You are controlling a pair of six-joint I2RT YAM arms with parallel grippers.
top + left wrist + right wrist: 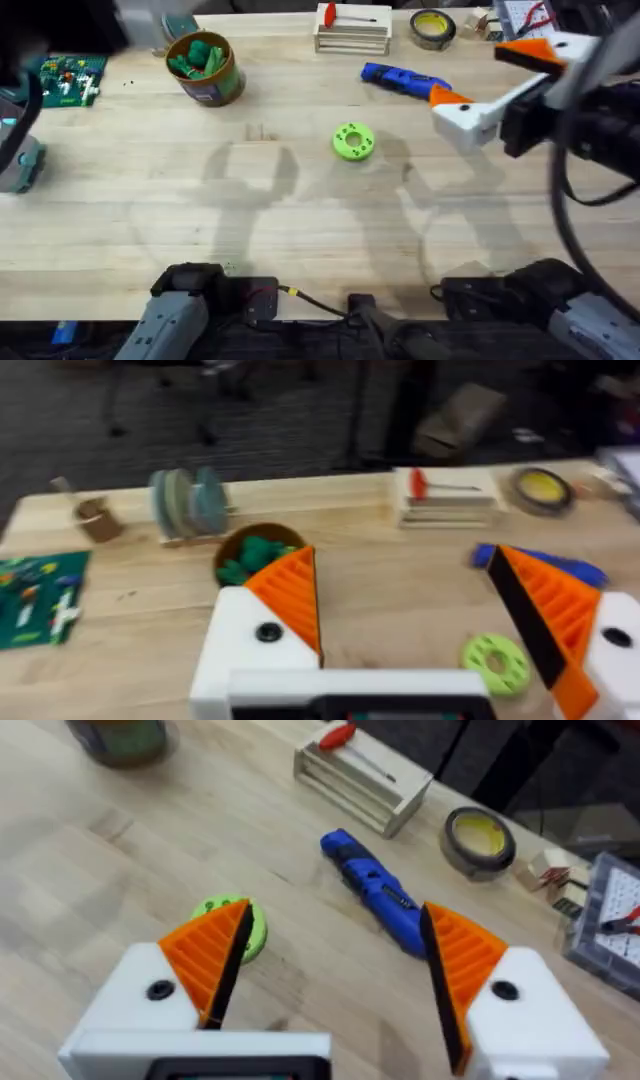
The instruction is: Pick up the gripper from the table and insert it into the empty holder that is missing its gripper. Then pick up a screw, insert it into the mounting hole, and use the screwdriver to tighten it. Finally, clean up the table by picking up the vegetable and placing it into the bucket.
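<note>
The gold-olive bucket [205, 68] stands at the back left of the table [300, 220], with green vegetable pieces [200, 55] inside it. The blue screwdriver [405, 80] lies at the back right. My right gripper [495, 85] hangs open high above the table's right side. My left gripper [410, 620] is open too, raised over the left side. All four white holders carry orange ribbed pads [210, 955], each with a dark screw head [268, 632]. A loose gripper piece is out of view.
A bright green ring disc [352, 141] lies mid-table. At the back stand a wooden rack [352, 35] with a red-handled tool [340, 735] and a tape roll [433, 28]. A green circuit board [68, 80] sits far left. A parts box [605, 920] is at the right.
</note>
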